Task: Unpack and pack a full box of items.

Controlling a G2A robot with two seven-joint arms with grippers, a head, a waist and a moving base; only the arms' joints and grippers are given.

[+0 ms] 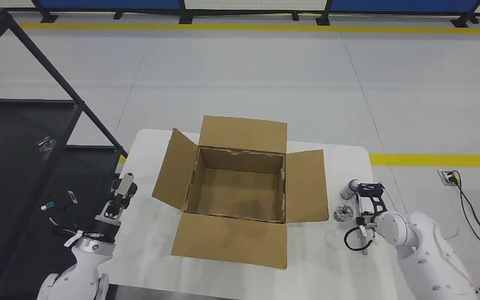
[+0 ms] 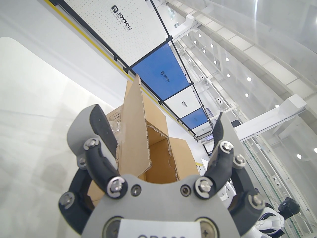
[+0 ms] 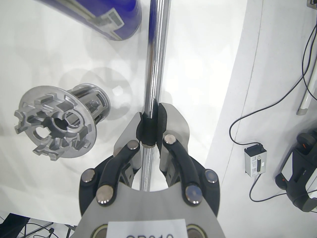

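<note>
Far left of the cardboard box (image 1: 232, 241) stands a black frame (image 1: 46, 105) on the floor. The left gripper (image 1: 124, 186) hangs just left of the box's left flap and apart from it. In its wrist view the left gripper (image 2: 158, 122) has its fingers spread wide, and the edge of that raised flap rises beyond them. The cardboard box (image 2: 158, 159) sits in the middle of the white table (image 1: 330, 251) with all four flaps open. Inside it the top view shows bare brown walls and floor. Right of the box, past its right flap, two parts are on the table: a glossy cylinder (image 1: 350, 188) on the farther side and a flanged metal hub (image 1: 341, 214) on the nearer. In the right wrist view the glossy cylinder (image 3: 106, 3) reflects blue, and the flanged metal hub (image 3: 55, 123) stands flange up beside it, the two apart. Just right of them, farther from the box, is the right gripper (image 1: 367, 201). In its own view the right gripper (image 3: 151, 122) is pinching a steel rod (image 3: 156, 50) that juts ahead past the cylinder's end; whether the rod touches the table cannot be told. Farthest right of the box, on the floor, are a wall socket (image 1: 448, 177) and its cable (image 1: 466, 206).
</note>
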